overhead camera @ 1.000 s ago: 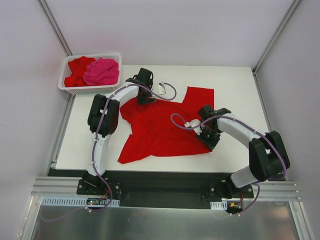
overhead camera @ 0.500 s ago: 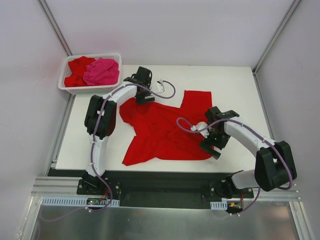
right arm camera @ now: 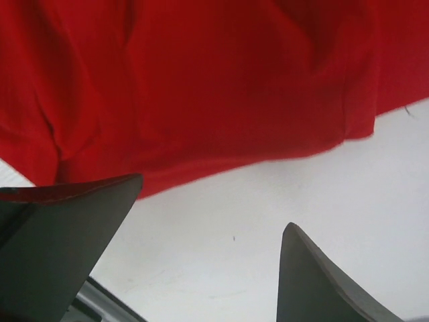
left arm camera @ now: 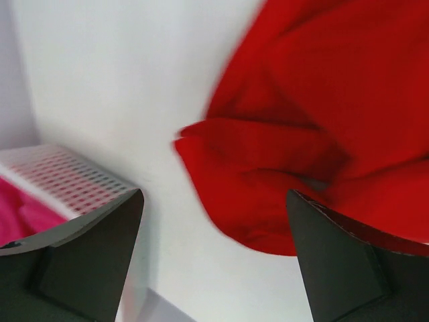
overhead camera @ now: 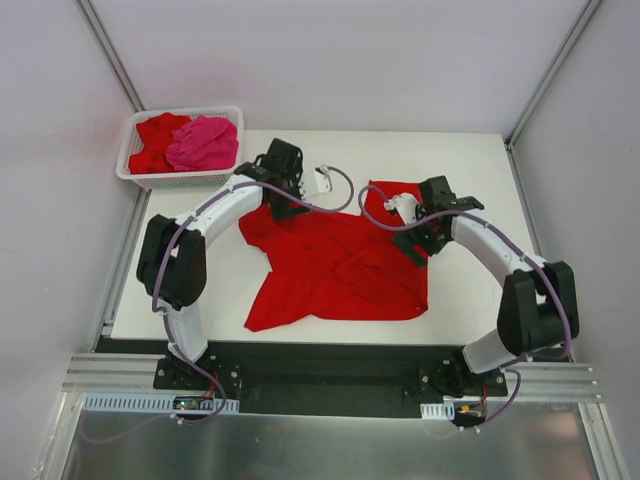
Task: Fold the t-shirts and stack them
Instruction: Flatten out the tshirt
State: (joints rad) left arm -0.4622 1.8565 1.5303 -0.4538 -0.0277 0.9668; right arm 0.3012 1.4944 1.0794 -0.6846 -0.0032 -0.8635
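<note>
Priority: flatten before folding

Left hand (overhead camera: 287, 200) gapes wide, empty, over the far-left sleeve of a rumpled bright red cloth t-shirt (overhead camera: 335, 268) lying on the white bench (overhead camera: 470, 160). Right hand (overhead camera: 421, 240) equally wide, empty, above its far-right edge. Likely best: pinch single-layer corners, draw apart evenly.

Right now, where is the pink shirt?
Top view: the pink t-shirt lies in the white basket, far left of the table, beside a red t-shirt.

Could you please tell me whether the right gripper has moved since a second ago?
Yes. The right gripper has moved toward the far edge of the table.
</note>
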